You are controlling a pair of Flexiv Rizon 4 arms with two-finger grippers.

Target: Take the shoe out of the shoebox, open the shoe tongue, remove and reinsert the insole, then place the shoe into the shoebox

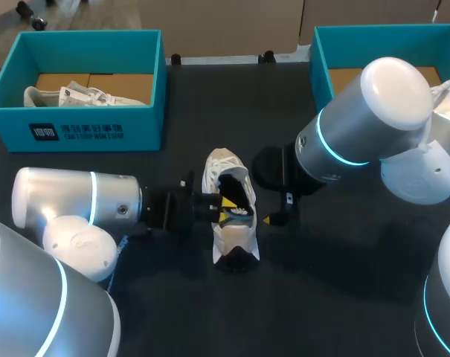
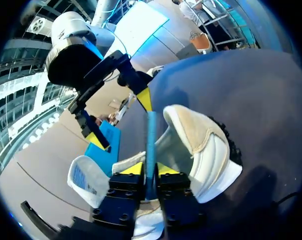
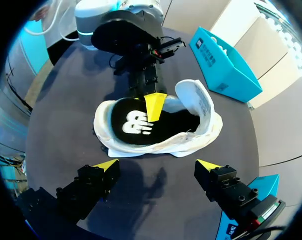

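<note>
Shoe (image 1: 223, 167) sits out on the table (image 1: 336, 297), near the shoebox (image 1: 83, 130). Left gripper (image 2: 150, 169) pinches the insole (image 3: 136, 122); right gripper (image 3: 158, 165) hangs wide open, empty, beside the shoe. Insole step, probably reseating: next, press it flat inside.

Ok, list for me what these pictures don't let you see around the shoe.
- Left wrist view: the insole, clamped in the left gripper, shows edge-on only; the shoe wall hides how deep it sits.
- Right wrist view: the left gripper's lower finger is under the insole.
- Head view: the right gripper is mostly under its own wrist.
- Head view: the right arm blocks the right shoebox contents.
</note>
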